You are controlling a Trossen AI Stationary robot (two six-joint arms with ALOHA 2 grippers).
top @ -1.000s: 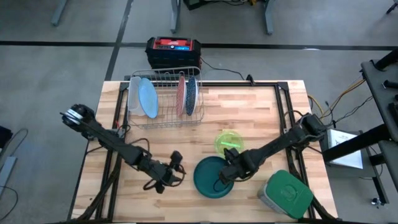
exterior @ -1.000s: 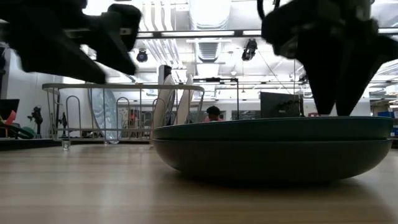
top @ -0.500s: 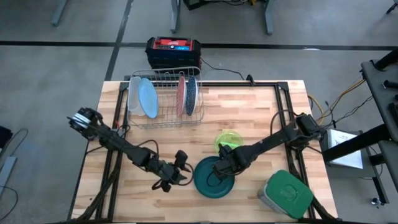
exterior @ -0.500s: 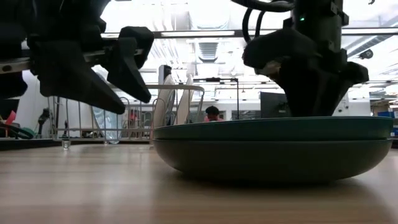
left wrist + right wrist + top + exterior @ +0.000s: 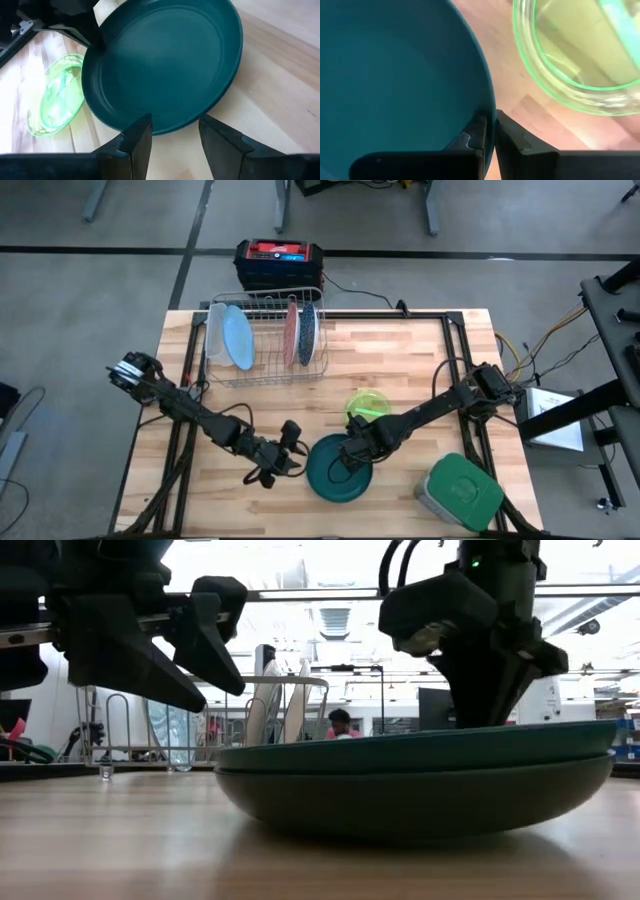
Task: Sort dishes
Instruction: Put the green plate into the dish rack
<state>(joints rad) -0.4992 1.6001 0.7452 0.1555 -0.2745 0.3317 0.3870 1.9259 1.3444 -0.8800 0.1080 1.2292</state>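
Near the wooden desk's (image 5: 420,370) front edge, a round dark teal plate (image 5: 340,470) sits tilted, its rim pinched by the right gripper (image 5: 352,452). The left gripper (image 5: 283,463) hovers beside it, jaws apart. Farther back stands a lime green glass bowl (image 5: 368,406).

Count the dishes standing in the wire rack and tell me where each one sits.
4, though one may hide behind another. At the rack's left end stand a white dish and a light blue plate. Toward its right end stand a reddish plate and a dark plate.
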